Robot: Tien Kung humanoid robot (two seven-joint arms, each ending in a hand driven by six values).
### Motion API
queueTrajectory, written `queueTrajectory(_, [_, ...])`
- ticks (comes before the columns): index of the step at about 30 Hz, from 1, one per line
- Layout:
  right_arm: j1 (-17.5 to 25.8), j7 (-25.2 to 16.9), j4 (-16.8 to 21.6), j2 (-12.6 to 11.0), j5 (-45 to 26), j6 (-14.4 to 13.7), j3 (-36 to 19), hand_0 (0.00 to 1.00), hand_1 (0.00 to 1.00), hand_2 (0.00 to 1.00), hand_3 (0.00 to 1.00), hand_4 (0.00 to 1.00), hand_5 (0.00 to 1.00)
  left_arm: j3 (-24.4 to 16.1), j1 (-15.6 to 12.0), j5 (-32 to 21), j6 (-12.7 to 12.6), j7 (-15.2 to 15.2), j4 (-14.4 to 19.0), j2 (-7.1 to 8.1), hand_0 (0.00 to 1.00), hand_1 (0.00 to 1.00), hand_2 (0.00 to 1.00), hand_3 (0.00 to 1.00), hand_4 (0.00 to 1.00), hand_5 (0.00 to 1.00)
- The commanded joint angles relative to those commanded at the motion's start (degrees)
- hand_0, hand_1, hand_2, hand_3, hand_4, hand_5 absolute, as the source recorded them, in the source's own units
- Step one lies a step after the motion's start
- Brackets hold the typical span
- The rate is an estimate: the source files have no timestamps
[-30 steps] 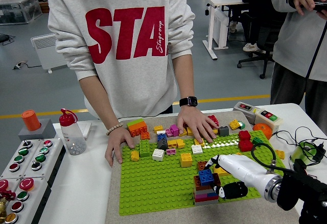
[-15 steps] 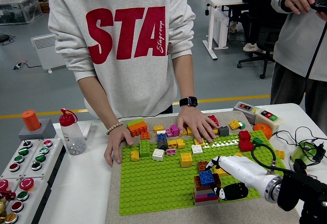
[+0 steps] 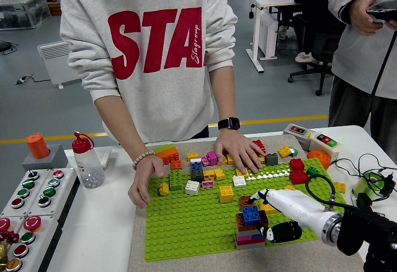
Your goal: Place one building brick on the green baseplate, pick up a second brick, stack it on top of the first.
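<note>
Robot's right hand (image 3: 268,213) at the brick stack, person steadying the plate.

The fingers close around the blue brick (image 3: 250,215) topping the stack (image 3: 249,227) on the green baseplate (image 3: 186,228). Misaligned studs could tip the stack, I'd guess. A person's hands (image 3: 239,150) pin the plate's far edge. White bench (image 3: 99,235), cluttered, in an open workshop.
</note>
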State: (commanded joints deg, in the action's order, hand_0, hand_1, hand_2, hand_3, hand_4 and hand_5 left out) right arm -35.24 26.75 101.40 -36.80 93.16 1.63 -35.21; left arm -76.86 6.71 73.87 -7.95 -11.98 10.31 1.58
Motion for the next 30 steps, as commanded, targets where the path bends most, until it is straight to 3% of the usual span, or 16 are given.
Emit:
queueTrajectory(23, [0.3, -0.1, 0.5, -0.3, 0.3, 0.6, -0.7, 0.921, 0.832, 0.946, 0.802, 0.650, 0.286, 0.0, 0.1, 0.1, 0.1, 0.0, 0.0, 0.01, 0.664, 0.684, 0.699, 0.575, 0.300, 0.998])
queueTrajectory(30, [0.6, -0.3, 0.5, -0.4, 0.6, 0.4, -1.2, 0.928, 0.845, 0.982, 0.860, 0.677, 0.298, 0.0, 0.1, 0.1, 0.1, 0.0, 0.0, 0.02, 0.664, 0.683, 0.699, 0.575, 0.300, 0.998])
